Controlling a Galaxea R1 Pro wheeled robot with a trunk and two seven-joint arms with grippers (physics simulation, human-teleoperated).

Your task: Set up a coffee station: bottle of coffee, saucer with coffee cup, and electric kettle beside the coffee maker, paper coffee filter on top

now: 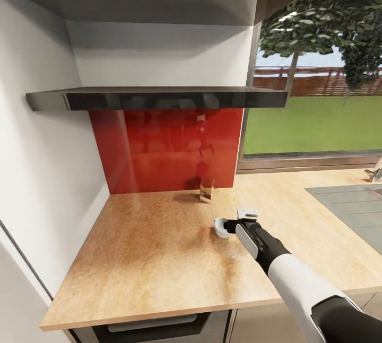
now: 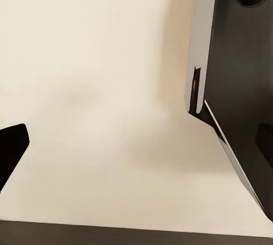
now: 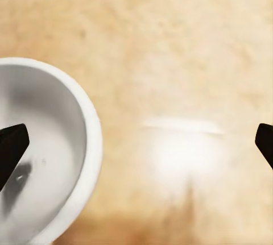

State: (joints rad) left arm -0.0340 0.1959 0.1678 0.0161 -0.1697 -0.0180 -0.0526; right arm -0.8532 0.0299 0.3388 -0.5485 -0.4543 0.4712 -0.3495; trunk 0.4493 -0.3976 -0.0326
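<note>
White coffee cup (image 3: 42, 154) by one finger of right end effector (image 3: 136, 145), fingers apart, on countertop (image 1: 159, 247).

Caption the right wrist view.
Open right gripper above the beige wood-look countertop, beside a round white ceramic dish.

We see the light wood-look countertop (image 1: 159, 247) running from the white wall to the window, a small glass jar (image 1: 206, 191) standing on it against the red backsplash, a white cup-like dish (image 3: 48, 154) on it nearer us, an inset grey panel (image 1: 355, 205) at right
</note>
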